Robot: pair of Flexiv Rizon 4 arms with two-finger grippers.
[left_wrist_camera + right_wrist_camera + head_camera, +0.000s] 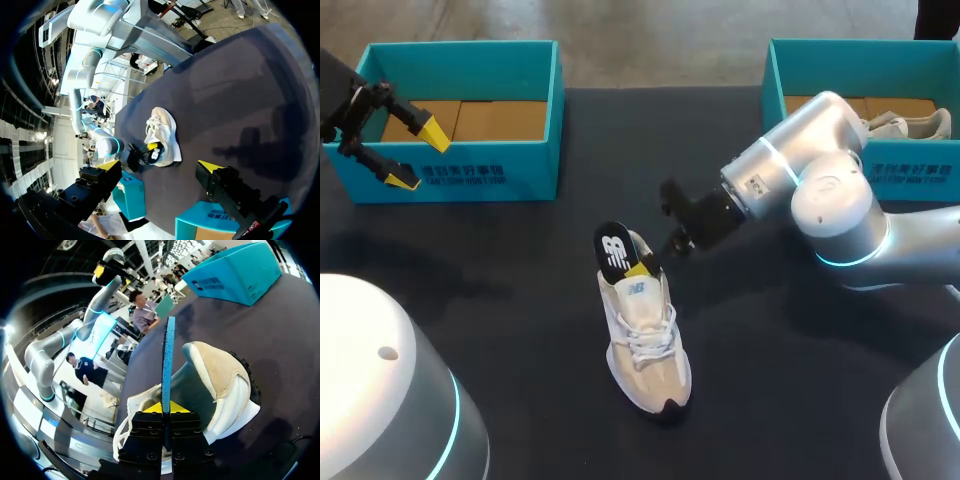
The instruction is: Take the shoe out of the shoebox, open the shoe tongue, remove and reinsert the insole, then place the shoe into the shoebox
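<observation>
Right gripper (165,409): yellow tips drawn narrow, pinching a thin dark foam insole (613,248) with a white logo from both faces. In the right wrist view the sheet stands edge-on, rising straight ahead of the fingers. The insole is upright, with its lower end down in the heel opening of the beige-and-white lace-up running shoe (646,340) and its upper end well above the collar.

Shoe: sole-down on the dark cloth table (500,270), about mid-table, toe toward the robot, heel toward the boxes. It is outside both boxes.

Judgement: the insole step is in hand. I cannot tell from this moment whether the insole is going out or in.
- Nothing holds the shoe down, so it is likely to lift or tip along with the insole.
- If drawing out: pull up and back along the heel line, slowly, and watch for the sole leaving the table.
- If feeding in: lead the front end forward under the tongue and keep it flat to the footbed. Thin foam will probably buckle if pushed straight down.

Left gripper (415,155): fingers spread wide, nothing between them. It hangs over the front wall of the left shoebox (470,180), a teal cardboard box showing a brown floor, well apart from the shoe.

Right shoebox (775,90): also teal, behind the right arm, holding a second shoe (910,125) in white.

In the way: the right arm's elbow lies between the shoe and the right shoebox. The left gripper would obstruct placing into the left shoebox.
</observation>
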